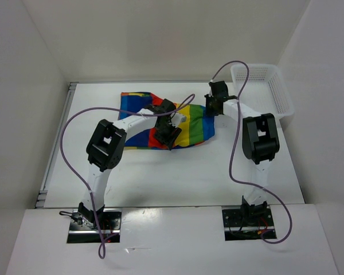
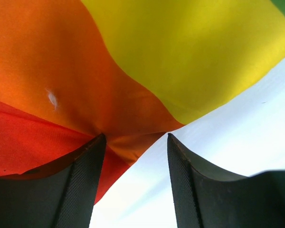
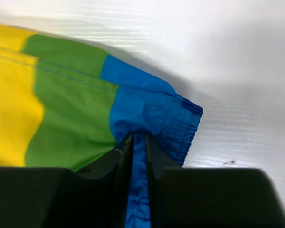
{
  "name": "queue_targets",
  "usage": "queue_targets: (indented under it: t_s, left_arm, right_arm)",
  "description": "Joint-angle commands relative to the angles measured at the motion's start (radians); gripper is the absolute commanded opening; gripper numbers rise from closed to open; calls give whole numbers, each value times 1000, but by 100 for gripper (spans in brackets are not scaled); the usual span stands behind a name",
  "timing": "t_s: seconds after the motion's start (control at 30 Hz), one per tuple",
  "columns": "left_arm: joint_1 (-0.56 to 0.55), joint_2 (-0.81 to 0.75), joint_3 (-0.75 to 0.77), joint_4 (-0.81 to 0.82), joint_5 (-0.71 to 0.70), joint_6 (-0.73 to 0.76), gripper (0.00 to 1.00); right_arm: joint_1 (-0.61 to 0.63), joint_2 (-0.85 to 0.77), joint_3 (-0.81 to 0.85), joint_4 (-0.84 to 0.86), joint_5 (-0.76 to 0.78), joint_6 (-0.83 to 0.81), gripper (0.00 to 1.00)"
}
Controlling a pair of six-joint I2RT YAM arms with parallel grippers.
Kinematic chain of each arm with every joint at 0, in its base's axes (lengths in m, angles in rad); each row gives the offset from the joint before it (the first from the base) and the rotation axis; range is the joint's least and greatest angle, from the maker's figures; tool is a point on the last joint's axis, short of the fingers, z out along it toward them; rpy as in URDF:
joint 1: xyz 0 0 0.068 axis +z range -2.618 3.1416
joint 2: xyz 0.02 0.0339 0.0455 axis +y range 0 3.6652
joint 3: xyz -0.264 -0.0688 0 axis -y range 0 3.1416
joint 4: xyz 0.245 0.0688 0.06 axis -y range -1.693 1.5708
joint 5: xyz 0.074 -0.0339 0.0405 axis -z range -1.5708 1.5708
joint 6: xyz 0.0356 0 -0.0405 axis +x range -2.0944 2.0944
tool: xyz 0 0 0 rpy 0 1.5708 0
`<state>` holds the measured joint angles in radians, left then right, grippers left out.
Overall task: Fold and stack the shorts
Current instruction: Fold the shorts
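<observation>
Crosswise, shorts [image 1: 194,129], gathered edge [image 3: 183,121] rightward.

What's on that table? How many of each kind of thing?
shorts: 1
basket: 1
arms: 2 (left arm, right arm)
Total: 4

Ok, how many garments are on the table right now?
1: the rainbow-striped fabric shorts lie mid-table, far side. None shows in the white mesh plastic basket at the far right; another could hide underneath.
</observation>
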<state>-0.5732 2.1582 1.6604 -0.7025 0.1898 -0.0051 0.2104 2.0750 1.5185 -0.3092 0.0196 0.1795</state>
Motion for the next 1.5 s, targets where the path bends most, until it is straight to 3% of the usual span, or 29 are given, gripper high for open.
queue_targets:
  t_s: [0.0,0.03,0.17,0.4,0.67,0.83,0.9,0.93,1.0,1.3,1.47]
  left_arm:
    - [-5,77,4,-6,-9,5,64]
    - [-5,77,4,-6,-9,5,64]
    - [-5,77,13,-6,-9,5,64]
    - [-5,45,13,-15,8,5,67]
    - [-5,-3,65,-46,69,5,68]
    - [-5,-3,65,-46,79,5,68]
    - [-5,6,65,-46,79,5,68]
    - [-5,6,74,-46,88,5,68]
    - [-5,6,75,-46,88,5,68]
    - [-5,3,75,-46,77,5,69]
    - [-5,-35,129,-100,56,5,69]
  right_arm:
    - [-11,-166,23,19,-64,-51,22]
    - [-11,-224,-15,7,-79,-51,26]
    - [-58,-338,-130,-51,-179,-2,55]
    - [-89,-316,-283,-1,-294,37,63]
    - [-89,-193,-281,39,-365,92,79]
    - [-89,-148,-310,48,-365,129,79]
    - [-89,-139,-343,58,-365,153,70]
    - [-89,-139,-353,58,-374,153,55]
    - [-89,-139,-366,58,-374,178,45]
    - [-89,-139,-340,49,-328,184,11]
    - [-89,-168,-310,39,-303,150,1]
